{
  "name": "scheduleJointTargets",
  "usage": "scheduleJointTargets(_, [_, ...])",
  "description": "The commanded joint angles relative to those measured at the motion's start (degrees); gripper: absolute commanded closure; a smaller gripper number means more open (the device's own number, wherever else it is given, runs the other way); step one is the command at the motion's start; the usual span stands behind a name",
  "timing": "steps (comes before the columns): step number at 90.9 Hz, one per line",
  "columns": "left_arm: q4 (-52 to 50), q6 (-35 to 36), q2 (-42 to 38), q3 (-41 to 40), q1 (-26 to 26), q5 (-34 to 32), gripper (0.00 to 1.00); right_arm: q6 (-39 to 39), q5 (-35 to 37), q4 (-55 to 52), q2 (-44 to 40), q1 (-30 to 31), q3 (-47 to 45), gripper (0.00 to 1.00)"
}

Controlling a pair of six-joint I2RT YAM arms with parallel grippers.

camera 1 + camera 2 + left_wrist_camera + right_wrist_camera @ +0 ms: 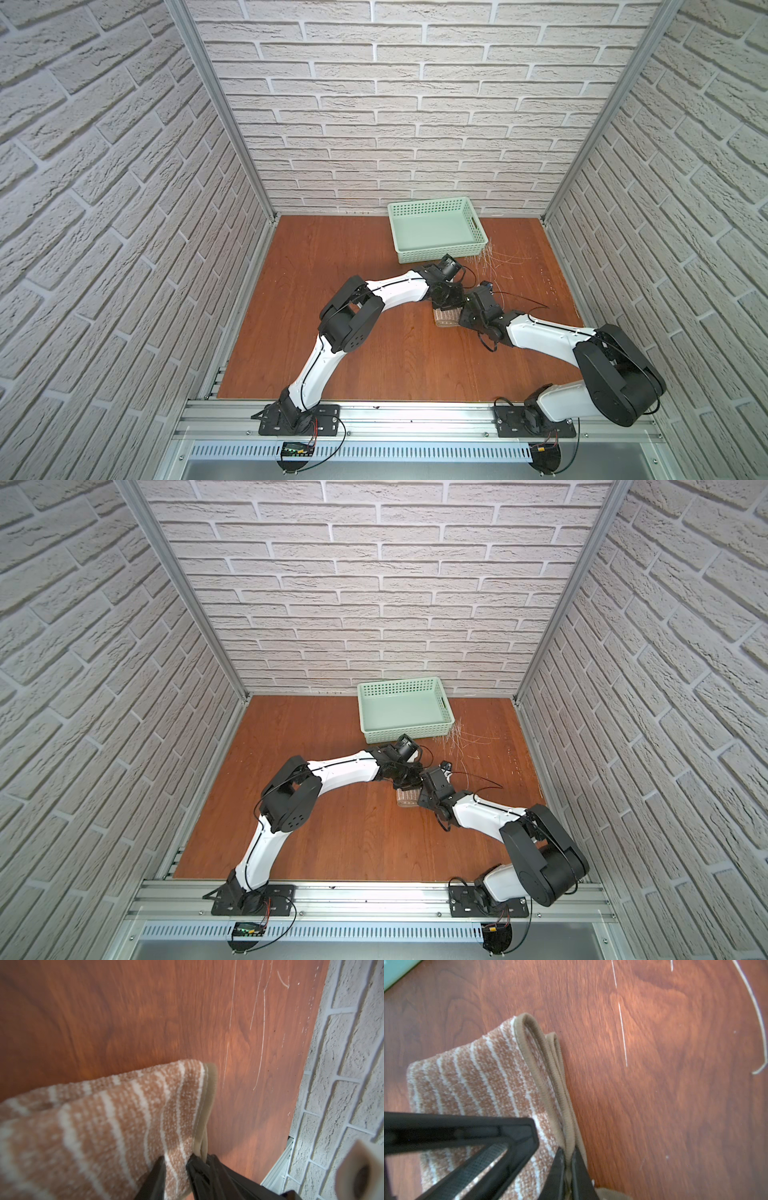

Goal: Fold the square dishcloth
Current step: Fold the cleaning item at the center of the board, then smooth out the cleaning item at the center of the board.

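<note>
The square dishcloth [446, 320] [407, 798] is a small folded tan bundle with cream stripes, lying mid-table and largely hidden under both wrists in both top views. In the left wrist view my left gripper [176, 1164] is part open over a striped fold of the dishcloth [99, 1126], close to the darker hem. The right wrist view shows my right gripper [568, 1154] shut tight on the doubled hem of the dishcloth [477, 1076]. The black frame of the left finger [471, 1136] rests on the cloth beside it. The two grippers meet over the bundle.
A mint-green basket [440, 253] [405, 732] stands just behind the grippers, near the back wall. Pale scratches [494, 262] mark the wooden table [332, 365] to its right. Brick-pattern walls and aluminium rails close in the sides.
</note>
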Motion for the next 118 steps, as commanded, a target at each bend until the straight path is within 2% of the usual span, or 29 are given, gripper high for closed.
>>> scheduleJointTargets(1, [-0.59,0.84,-5.65,-1.87,1.46,-3.86,0.63,0.56,1.67,-0.78,-0.3,0.29,0.64,0.9])
scheduleJointTargets(24, [-0.99,0.66,-10.75,-7.53,2.41,-7.91,0.72,0.49,1.48,-1.84,-1.63,0.33,0.82,0.9])
scheduleJointTargets(36, [-0.59,0.34,-11.34,-9.82,1.58,-7.11,0.81,0.47,1.52,-2.16,-2.07,0.3,0.94,0.91])
scheduleJointTargets(59, [0.68,-0.66,-11.06,-15.03,-0.45,-5.36,0.89,0.52,1.75,-3.1,-2.69,0.3,1.08,0.9])
scheduleJointTargets(84, [2.84,-0.9,-9.58,-17.88,-0.04,-4.54,0.89,1.19,2.09,-4.66,-3.16,0.33,1.16,0.9])
scheduleJointTargets(98, [3.17,-0.77,-9.58,-18.52,0.55,-4.52,0.85,2.05,3.63,-8.19,-3.31,0.29,1.73,0.87])
scheduleJointTargets(118, [1.74,0.66,-12.96,-18.54,0.57,-5.51,0.77,1.56,6.1,-15.21,-8.66,0.29,3.72,0.74])
